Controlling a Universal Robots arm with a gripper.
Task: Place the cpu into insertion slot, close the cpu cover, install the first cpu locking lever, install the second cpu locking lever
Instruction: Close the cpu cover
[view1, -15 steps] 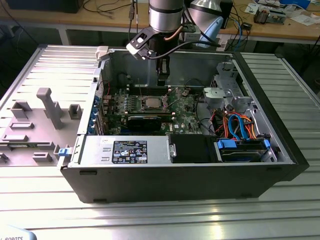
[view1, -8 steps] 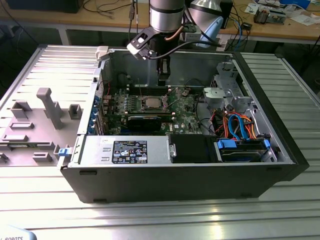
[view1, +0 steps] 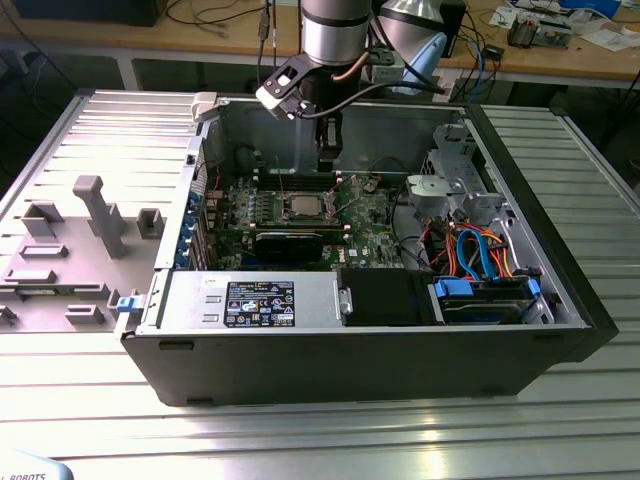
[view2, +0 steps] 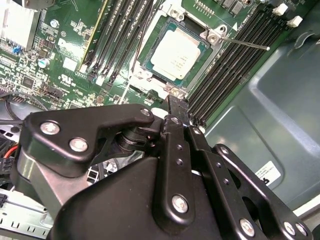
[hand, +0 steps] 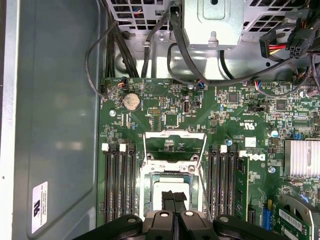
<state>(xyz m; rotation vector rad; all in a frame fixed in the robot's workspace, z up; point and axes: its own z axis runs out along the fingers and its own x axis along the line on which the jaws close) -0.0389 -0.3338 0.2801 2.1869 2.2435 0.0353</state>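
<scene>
Inside the open computer case (view1: 360, 350), which lies on the ribbed metal bench (view1: 300, 430), the arm reaches down from twelve o'clock in the exterior view. The fingers (view1: 328, 158) hang over the green motherboard (view1: 375, 215), at about one o'clock from its silver socket. A long black card (view1: 290, 243) lies at six o'clock from that socket, and a bundle of blue and orange cables (view1: 480, 250) at three o'clock. A grey plastic panel (view1: 90, 230) rests on the bench at nine o'clock from the case.

In the second wrist view the cpu (view2: 177, 54) is seated flat in the insertion slot (view2: 150, 82). Its pale metal top is fully bare, with the shiny rim of the slot around it. A thin wire lever (view2: 245, 44) juts from one corner of the slot and crosses the black memory slots (view2: 235, 65) beside it.

In the first wrist view the cpu cover (hand: 175, 134) stands swung open on the side of the slot away from the fingers, clear of the chip. The green board shows through its square window.

The fingers are pressed together with nothing between them. Their dark tips hover well above the board and partly hide the cpu in the first wrist view. The tips do not touch the slot's rim.
</scene>
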